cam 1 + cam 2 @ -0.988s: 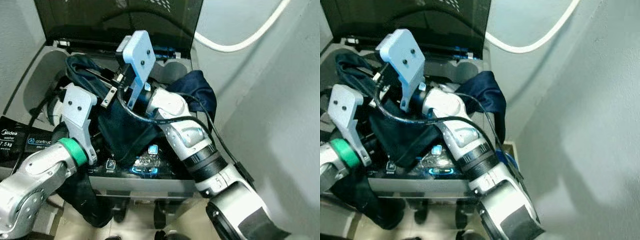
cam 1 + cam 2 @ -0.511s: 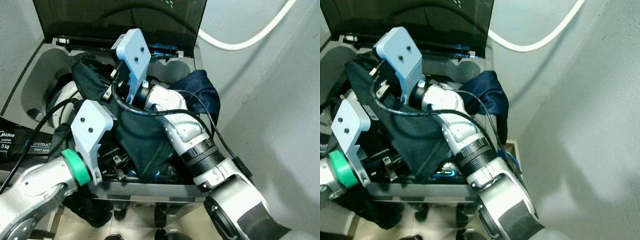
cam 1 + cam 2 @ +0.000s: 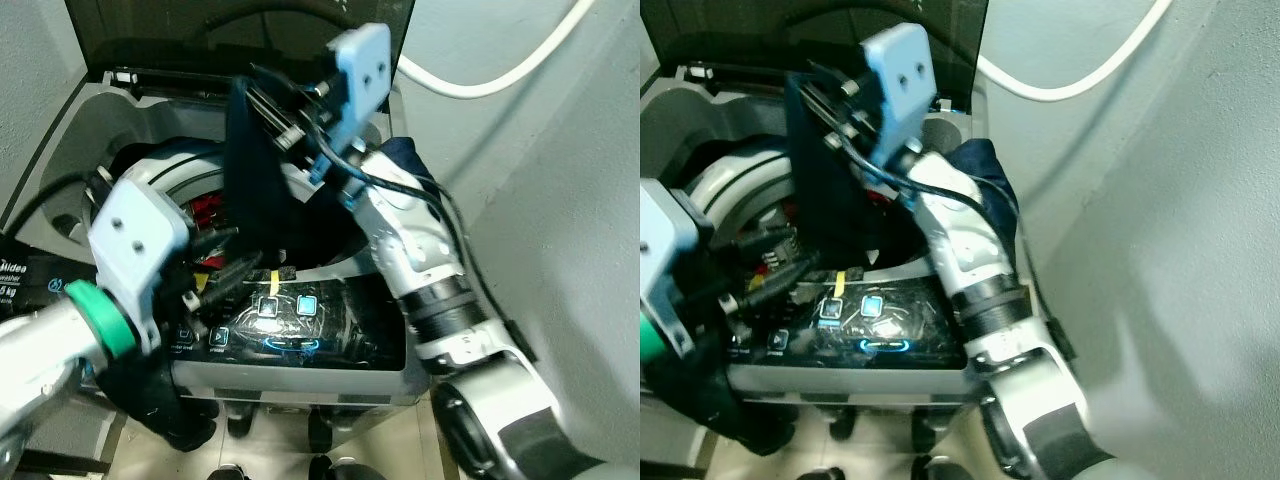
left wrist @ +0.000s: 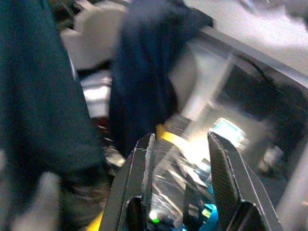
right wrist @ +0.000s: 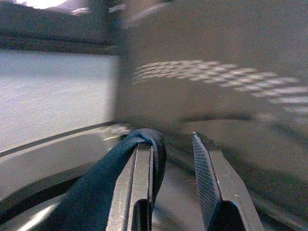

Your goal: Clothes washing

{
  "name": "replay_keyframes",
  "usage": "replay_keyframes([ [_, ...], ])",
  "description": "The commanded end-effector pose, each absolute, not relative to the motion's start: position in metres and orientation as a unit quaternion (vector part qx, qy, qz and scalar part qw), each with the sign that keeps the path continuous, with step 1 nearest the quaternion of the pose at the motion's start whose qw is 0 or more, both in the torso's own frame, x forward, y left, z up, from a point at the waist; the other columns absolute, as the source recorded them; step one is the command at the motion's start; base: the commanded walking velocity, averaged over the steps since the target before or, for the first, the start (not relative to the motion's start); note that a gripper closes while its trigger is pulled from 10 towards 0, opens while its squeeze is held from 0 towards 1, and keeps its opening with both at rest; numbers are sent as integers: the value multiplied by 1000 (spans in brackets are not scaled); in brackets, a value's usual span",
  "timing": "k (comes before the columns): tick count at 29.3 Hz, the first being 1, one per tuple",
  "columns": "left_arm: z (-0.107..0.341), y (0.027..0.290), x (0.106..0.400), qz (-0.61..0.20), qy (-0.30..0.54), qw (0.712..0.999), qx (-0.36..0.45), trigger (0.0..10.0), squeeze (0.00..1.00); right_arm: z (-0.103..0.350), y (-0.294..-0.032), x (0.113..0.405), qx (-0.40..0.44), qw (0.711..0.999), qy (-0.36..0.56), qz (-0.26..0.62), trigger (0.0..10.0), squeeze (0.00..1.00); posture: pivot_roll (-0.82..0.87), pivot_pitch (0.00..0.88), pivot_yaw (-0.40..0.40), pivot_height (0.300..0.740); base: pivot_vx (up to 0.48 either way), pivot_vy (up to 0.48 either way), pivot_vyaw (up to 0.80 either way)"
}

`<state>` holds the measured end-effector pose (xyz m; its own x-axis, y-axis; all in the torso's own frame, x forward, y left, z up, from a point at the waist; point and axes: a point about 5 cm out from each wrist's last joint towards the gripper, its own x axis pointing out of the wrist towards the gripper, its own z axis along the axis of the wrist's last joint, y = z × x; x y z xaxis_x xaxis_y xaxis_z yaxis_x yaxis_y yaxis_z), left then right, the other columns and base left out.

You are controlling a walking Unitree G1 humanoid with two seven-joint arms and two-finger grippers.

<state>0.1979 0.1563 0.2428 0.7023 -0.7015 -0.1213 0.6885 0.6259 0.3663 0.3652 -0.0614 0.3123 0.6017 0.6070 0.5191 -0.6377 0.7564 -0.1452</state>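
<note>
Left gripper (image 3: 225, 262), fingers apart, empty, over the washing machine (image 3: 300, 330) control panel. Beyond it, right gripper (image 3: 268, 100), fingers apart, dark garment (image 3: 255, 190) draped over one finger, hanging above the drum opening.

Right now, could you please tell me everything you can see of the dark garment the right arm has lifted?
The dark garment is soft navy cloth, hanging in a long limp fold above the open washing machine. Its top edge is draped over one finger of the right tool, whose fingers stand apart. The lower end trails into the drum beside the left tool, which is open and not holding it.
</note>
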Motion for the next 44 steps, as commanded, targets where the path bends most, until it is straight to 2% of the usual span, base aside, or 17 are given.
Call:
replay_keyframes([
  [1,248,156,197,-367,-45,902,224,10000,0,328,-76,363,37,892,-315,321,10000,0,145,107,-15,740,0,0,0],
  [2,248,156,197,-367,-45,902,224,10000,0,328,-76,363,37,892,-315,321,10000,0,145,107,-15,740,0,0,0],
  [3,254,160,204,-305,-89,909,268,10000,0,333,-95,364,42,898,-322,298,10000,0,149,107,-16,740,0,0,0],
  [6,257,162,207,-277,-112,908,295,10000,0,334,-101,364,42,898,-324,293,10000,0,149,107,-16,740,0,0,0],
  [7,263,160,211,-230,-160,900,334,10000,0,325,-95,354,16,880,-305,363,10000,0,149,105,-12,740,0,0,0],
  [8,263,160,211,-230,-160,900,334,10000,0,325,-95,354,16,880,-305,363,10000,0,149,105,-12,740,0,0,0],
  [10,266,154,209,-222,-189,894,339,10000,0,316,-80,341,-9,852,-289,437,10000,0,150,103,-15,740,0,0,0],
  [11,266,154,209,-222,-189,894,339,10000,0,316,-80,341,-9,852,-289,437,10000,0,150,103,-15,740,0,0,0],
  [14,263,150,207,-233,-179,901,318,10000,0,316,-75,337,-11,842,-291,455,10000,0,154,99,-17,740,0,0,0],
  [16,253,150,205,-249,-138,923,257,10000,0,315,-77,334,-4,831,-282,479,10000,0,159,98,-20,740,0,0,0],
  [19,249,150,203,-256,-121,931,231,10000,0,315,-79,332,4,826,-278,491,10000,0,159,98,-20,740,0,0,0],
  [20,248,156,206,-229,-110,950,182,10000,0,316,-89,324,27,807,-275,522,10000,0,160,96,-21,740,0,0,0],
  [22,252,166,211,-197,-111,962,151,10000,0,319,-96,317,41,794,-274,541,10000,0,158,96,-21,740,0,0,0],
  [26,256,173,215,-187,-114,966,138,10000,0,318,-100,312,45,785,-270,555,10000,0,158,96,-21,740,0,0,0],
  [28,259,187,218,-179,-99,969,142,10000,0,316,-100,307,43,774,-264,573,10000,0,155,91,-22,740,0,0,0],
  [36,252,198,212,-168,-46,973,151,10000,0,314,-104,304,37,778,-261,570,10000,0,161,93,-16,740,0,0,0],
  [44,238,184,200,-174,-15,981,83,10000,0,310,-101,304,43,779,-249,574,10000,0,166,104,-23,740,0,0,0],
])
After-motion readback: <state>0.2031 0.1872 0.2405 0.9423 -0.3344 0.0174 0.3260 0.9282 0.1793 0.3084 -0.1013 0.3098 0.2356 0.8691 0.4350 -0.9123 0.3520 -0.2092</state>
